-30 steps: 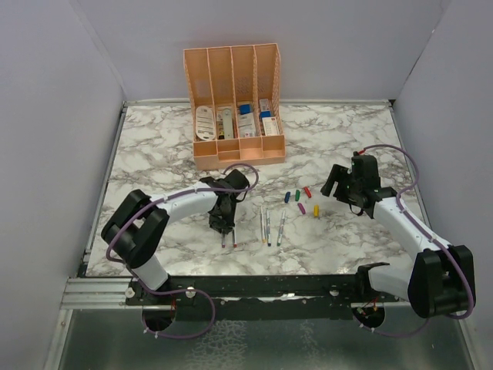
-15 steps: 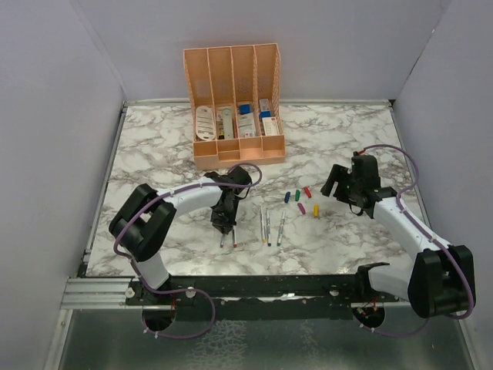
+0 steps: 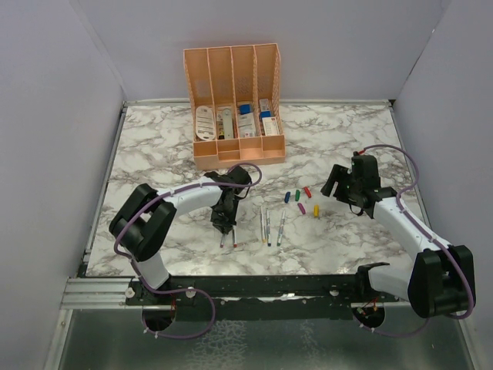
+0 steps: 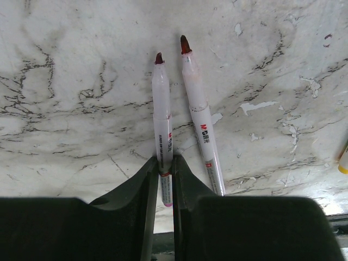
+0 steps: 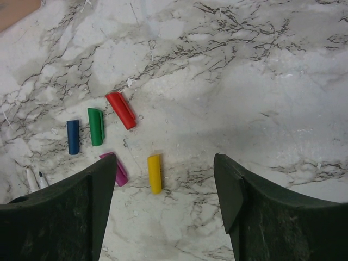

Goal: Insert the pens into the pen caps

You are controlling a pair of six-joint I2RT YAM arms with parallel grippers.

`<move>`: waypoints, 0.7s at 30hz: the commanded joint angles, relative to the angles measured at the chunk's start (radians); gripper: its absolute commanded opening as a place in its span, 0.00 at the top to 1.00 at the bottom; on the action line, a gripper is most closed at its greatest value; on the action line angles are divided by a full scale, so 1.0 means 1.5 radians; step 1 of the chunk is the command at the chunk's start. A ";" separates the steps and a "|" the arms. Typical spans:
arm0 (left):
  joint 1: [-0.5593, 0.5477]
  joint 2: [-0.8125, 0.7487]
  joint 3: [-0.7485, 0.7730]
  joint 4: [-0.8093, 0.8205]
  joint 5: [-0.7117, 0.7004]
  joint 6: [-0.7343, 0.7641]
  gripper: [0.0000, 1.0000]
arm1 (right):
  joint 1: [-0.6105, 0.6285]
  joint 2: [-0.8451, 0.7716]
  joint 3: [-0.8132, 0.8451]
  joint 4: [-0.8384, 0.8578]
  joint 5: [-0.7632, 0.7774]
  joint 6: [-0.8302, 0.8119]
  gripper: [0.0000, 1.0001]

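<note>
While the left gripper (image 4: 166, 159) pinches the tail of one pen (image 4: 162, 109) lying in front of the peach organiser (image 3: 233, 108), the right gripper (image 5: 164, 163) hangs spread — pen caps (image 5: 96, 126) near it, front-right of that organiser.

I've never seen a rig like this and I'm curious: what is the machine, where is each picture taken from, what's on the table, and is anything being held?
These are two robot arms bolted side by side at the near edge of a marble table. Each ends in a two-finger gripper. The wide picture looks down from above and behind them. The other two come from a camera on each wrist, so you see that arm's own fingers.

On the table lie five slim pens, five small coloured caps and, at the back, a peach organiser.

The left gripper is pinched shut on one pen, which sits beside a second pen. The right gripper is open and empty, above the caps.
</note>
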 commanded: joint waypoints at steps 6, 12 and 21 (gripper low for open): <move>-0.003 0.075 -0.104 0.106 -0.067 -0.002 1.00 | 0.000 0.025 -0.009 0.033 -0.074 -0.001 0.48; 0.001 0.023 -0.106 0.102 -0.083 -0.007 1.00 | 0.000 0.047 -0.008 0.036 -0.085 -0.021 0.83; 0.002 -0.070 -0.091 0.074 -0.125 -0.022 1.00 | 0.014 0.053 -0.005 0.020 -0.096 -0.041 0.71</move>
